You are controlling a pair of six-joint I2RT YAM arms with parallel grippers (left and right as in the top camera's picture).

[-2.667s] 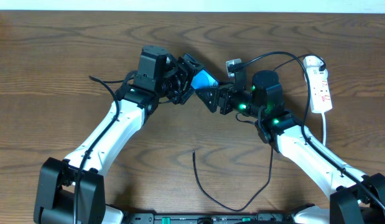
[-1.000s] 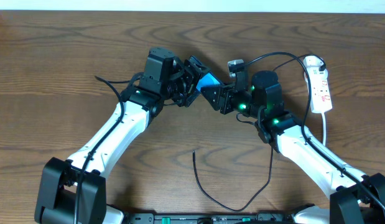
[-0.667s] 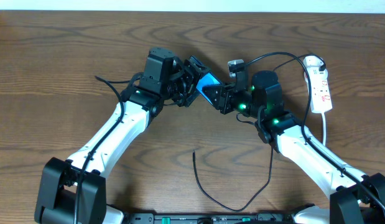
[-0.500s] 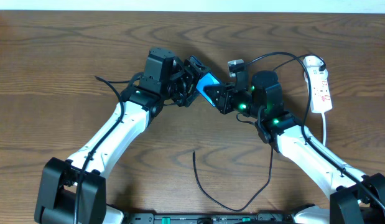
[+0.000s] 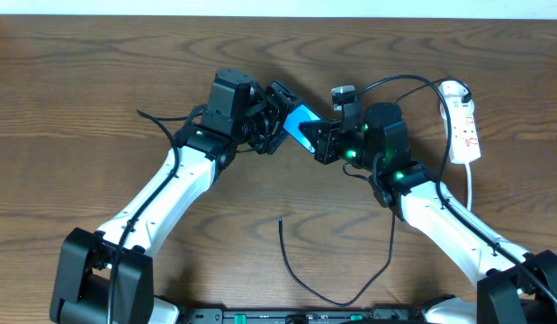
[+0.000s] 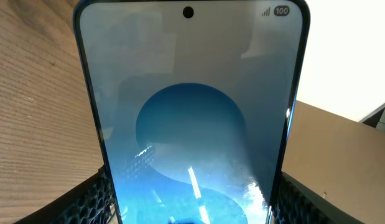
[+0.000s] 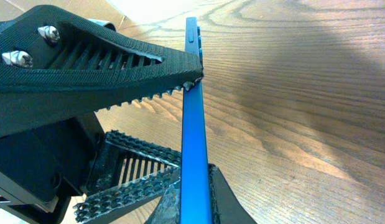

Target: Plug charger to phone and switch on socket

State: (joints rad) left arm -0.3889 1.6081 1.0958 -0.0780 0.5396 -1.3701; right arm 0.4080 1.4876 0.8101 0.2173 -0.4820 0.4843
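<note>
The phone (image 5: 301, 117) is behind the table's (image 5: 80, 90) centre, between the two grippers. The left gripper (image 5: 283, 117) clasps it from the left, and the right gripper (image 5: 313, 140) clamps its edge from the right, between both fingers. The socket (image 5: 463, 126) lies along the right edge, near the back corner. The charger (image 5: 350, 300) loops by the front edge, with its tip (image 5: 280, 219) well in front of the phone.

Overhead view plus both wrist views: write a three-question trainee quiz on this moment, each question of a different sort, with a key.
1. True or false: the charger's plug tip lies loose on the table, apart from the phone.
2. What clamps the phone's lower sides in the left wrist view? A) left gripper B) the cable C) nothing
3. Fill in: the white power strip lies on the robot's ___ side.
Key: 1 true; 2 A; 3 right.
</note>
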